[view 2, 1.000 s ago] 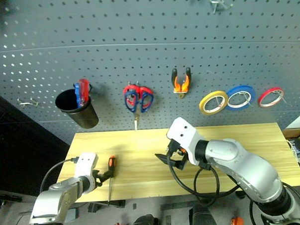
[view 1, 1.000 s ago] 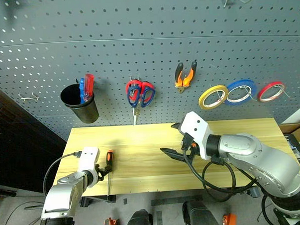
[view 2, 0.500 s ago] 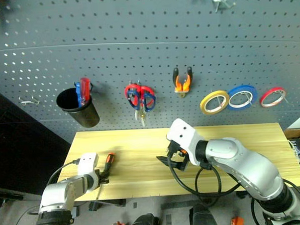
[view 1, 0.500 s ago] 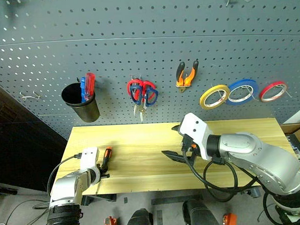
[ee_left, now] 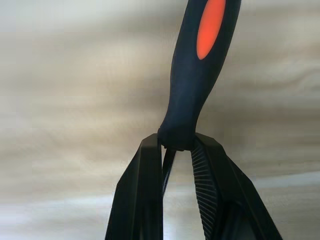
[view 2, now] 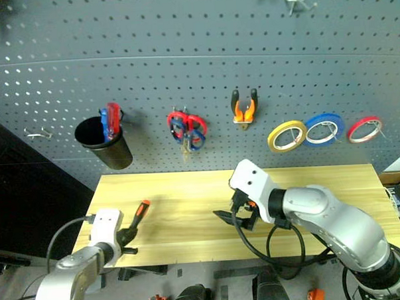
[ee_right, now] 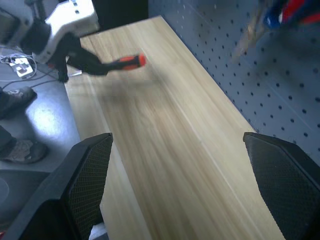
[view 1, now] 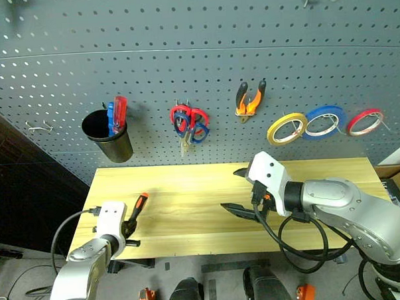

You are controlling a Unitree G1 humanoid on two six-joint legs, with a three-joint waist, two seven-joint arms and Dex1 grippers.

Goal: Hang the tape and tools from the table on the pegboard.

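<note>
The left gripper [view 1: 132,227] is clamped on the screwdriver [view 1: 137,209] at the base of its orange-and-black handle, holding it tilted up over the near left corner of the tabletop [view 1: 188,190]. The right gripper [view 1: 238,191] hangs wide open and empty above the middle of the wood. The tool looks light and rigid, but gripped so near the shaft it might pivot; the thicker handle seems the surer hold.

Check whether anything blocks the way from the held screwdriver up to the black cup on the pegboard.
Nothing visible does. The left gripper is shut on the screwdriver over the table; only bare pegboard lies between it and the cup.
</note>
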